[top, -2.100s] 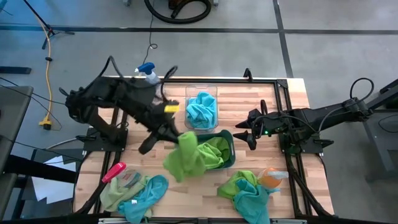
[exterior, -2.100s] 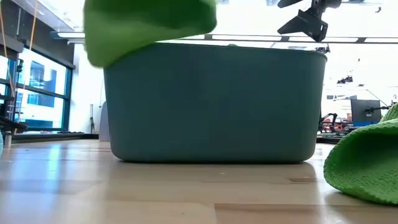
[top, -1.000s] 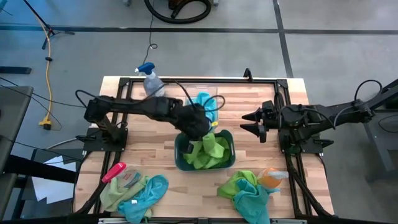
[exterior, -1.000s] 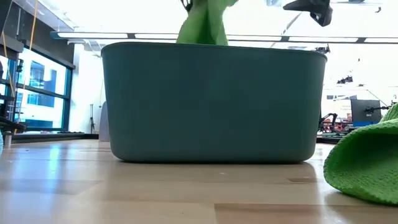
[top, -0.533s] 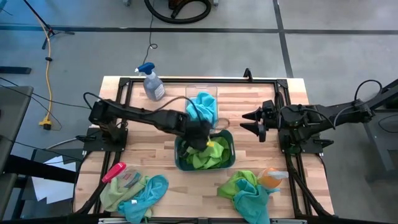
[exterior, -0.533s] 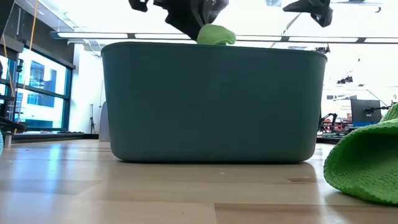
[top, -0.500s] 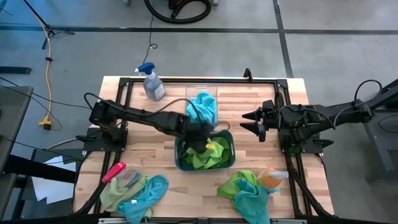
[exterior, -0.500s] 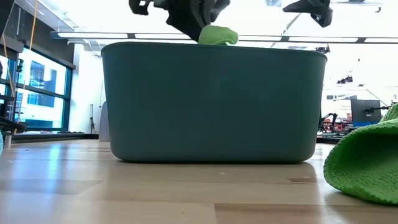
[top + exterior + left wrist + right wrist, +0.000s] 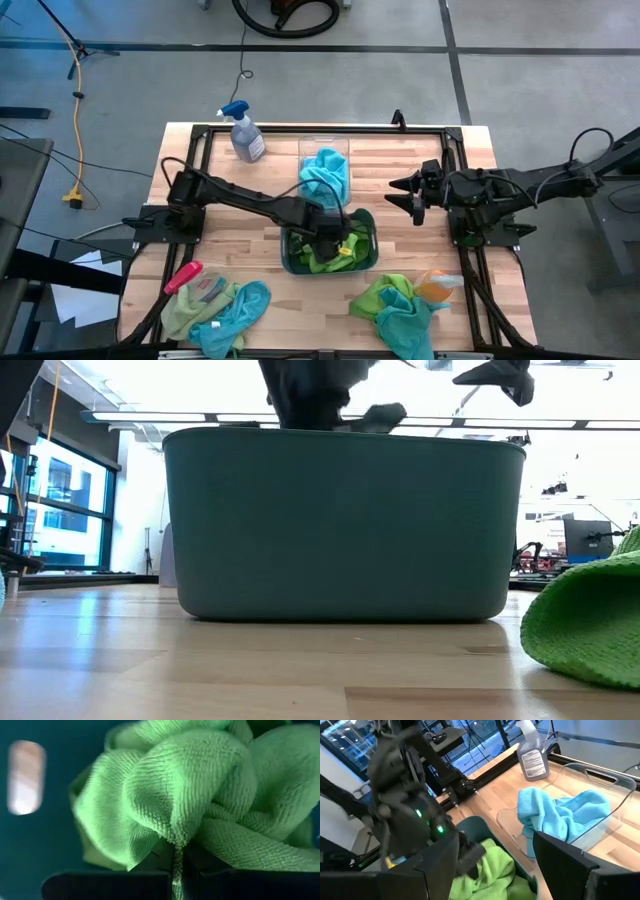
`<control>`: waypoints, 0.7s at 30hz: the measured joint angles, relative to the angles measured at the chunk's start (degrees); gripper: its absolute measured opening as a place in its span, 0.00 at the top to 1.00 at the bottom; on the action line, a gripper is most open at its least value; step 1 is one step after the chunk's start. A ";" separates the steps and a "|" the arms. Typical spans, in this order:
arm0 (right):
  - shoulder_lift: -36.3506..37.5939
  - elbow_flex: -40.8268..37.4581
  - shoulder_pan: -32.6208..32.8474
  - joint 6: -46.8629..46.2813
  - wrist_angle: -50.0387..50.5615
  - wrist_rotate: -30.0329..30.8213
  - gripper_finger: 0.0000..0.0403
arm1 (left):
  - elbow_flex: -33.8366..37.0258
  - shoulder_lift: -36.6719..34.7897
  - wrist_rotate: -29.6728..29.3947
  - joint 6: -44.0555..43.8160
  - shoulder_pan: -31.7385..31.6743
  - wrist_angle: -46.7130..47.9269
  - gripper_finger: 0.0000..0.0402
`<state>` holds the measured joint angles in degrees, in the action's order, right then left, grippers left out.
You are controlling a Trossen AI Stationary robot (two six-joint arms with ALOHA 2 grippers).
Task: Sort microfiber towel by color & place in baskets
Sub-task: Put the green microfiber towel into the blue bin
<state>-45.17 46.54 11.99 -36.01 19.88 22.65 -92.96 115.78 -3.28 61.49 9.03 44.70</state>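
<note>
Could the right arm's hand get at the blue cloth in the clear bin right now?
Probably yes. The right hand hangs open beside the clear bin, whose top is open, with the blue cloth heaped uncovered.

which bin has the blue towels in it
The clear bin, narrow, near the spray bottle. The teal bin holds green towels.
</note>
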 joint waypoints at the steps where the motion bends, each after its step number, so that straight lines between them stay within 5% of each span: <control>1: -0.21 0.00 0.00 -0.04 -0.11 0.37 0.37 | 0.00 0.75 0.02 0.62 -0.01 -0.02 1.00; 21: -2.12 -0.02 0.00 -1.53 -1.75 1.12 0.37 | -0.08 6.41 -0.20 -0.91 -0.06 -5.25 0.97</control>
<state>-47.29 46.52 11.99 -37.54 18.13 23.77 -93.03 122.19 -3.48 60.58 8.97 39.45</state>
